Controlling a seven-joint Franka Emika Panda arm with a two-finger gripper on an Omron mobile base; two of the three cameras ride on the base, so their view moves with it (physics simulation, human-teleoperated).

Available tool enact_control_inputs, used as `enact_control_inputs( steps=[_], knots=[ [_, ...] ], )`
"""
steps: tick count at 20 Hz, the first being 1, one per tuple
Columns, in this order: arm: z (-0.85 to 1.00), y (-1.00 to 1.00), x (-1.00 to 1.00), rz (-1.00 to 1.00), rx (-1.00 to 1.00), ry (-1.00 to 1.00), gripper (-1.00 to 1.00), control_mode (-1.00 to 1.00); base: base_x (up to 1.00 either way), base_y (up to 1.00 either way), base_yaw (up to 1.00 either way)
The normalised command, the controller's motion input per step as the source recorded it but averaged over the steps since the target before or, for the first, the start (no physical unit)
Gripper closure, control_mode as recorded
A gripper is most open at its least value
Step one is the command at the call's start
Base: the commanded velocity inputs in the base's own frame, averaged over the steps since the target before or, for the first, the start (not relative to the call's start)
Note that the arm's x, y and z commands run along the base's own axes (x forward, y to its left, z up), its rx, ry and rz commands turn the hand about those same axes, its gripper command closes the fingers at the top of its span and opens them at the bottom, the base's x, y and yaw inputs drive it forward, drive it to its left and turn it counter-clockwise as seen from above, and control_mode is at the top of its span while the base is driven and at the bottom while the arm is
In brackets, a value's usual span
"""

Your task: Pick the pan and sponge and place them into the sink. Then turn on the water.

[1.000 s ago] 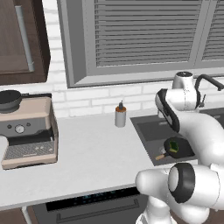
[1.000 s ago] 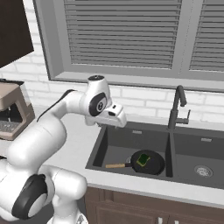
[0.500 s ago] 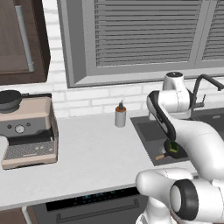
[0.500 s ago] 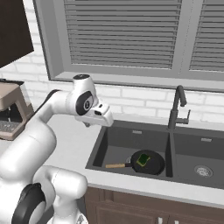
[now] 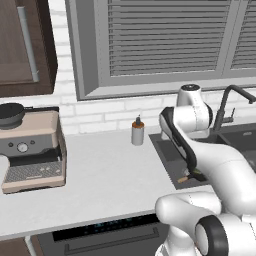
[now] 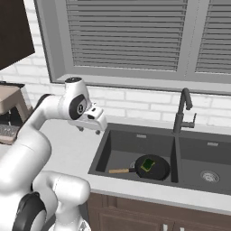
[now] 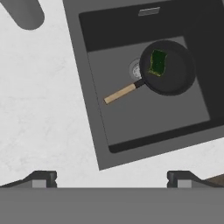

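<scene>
Black frying pan (image 6: 152, 167) lies in the left basin of the dark grey sink (image 6: 135, 138), its wooden handle pointing left, and I see the green sponge (image 7: 158, 63) resting inside it. My gripper (image 6: 91, 130) hangs over the counter (image 5: 105, 175) just beside the sink's left rim, fingers spread wide, holding nothing. I see no stream from the tap (image 6: 182, 111).

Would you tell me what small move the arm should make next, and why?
Probably swing the open pincer right toward the tap: the pan already lies in the sink with the sponge on it, and no water runs yet.
</scene>
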Motion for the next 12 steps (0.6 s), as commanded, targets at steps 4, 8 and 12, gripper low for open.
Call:
enact_control_inputs(
  steps=[4,8,12],
  knots=[
    [0.00,0.43,0.00,0.00,0.00,0.00,-1.00,-1.00,0.00,0.00,0.00],
    [0.00,0.40,0.00,0.00,0.00,0.00,-1.00,-1.00,0.00,0.00,0.00],
    [0.00,0.20,-0.01,0.01,0.01,0.00,-1.00,-1.00,0.00,0.00,0.00]
  ],
)
